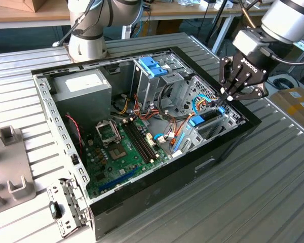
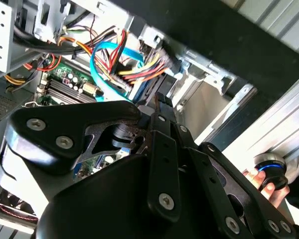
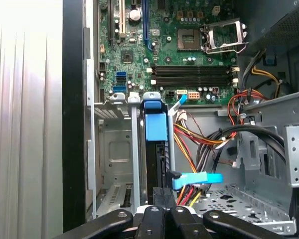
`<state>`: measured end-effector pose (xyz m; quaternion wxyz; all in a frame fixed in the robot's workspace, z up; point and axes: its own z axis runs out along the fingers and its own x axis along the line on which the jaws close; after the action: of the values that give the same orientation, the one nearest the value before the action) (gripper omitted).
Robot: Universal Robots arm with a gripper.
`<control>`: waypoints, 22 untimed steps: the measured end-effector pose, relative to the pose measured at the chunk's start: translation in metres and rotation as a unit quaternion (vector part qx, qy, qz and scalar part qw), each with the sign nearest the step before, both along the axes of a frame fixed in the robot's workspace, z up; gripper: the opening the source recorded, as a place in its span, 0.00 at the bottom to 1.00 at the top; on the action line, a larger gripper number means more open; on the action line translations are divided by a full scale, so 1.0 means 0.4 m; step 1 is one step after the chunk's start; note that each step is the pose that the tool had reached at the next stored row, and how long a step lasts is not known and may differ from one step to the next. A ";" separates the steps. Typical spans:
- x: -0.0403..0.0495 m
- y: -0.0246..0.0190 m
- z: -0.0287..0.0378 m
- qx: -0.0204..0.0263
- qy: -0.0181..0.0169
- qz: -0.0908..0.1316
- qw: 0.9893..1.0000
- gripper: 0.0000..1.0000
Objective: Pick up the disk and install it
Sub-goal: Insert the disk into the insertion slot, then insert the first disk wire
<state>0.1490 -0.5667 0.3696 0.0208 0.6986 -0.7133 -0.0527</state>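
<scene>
The disk stands on edge in the drive bay at the corner of the open computer case nearest the exterior view's right. Its light-blue carrier rail caps the end towards the motherboard. In the first wrist view the disk runs from that blue rail straight to my fingertips. My gripper hangs over the bay's outer end with its fingers drawn together into a point at the disk's end, nothing between them. I cannot tell whether they touch it. Both wrist views show the gripper shut above the bay.
The black case lies open on a ribbed metal table, with the motherboard, bundled cables and a silver cage with a deeper-blue latch inside. Another arm's base stands behind. A hand holds a round device beside the case.
</scene>
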 end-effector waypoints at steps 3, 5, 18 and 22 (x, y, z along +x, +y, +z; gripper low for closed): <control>0.013 0.000 0.000 0.000 0.002 0.000 1.000 0.10; 0.016 0.000 0.000 0.000 0.002 0.000 1.000 0.10; 0.053 0.000 0.000 0.000 0.002 0.000 1.000 0.36; 0.059 0.000 0.000 0.000 0.002 0.000 1.000 0.48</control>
<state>0.1725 -0.5667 0.3696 0.0220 0.6985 -0.7133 -0.0539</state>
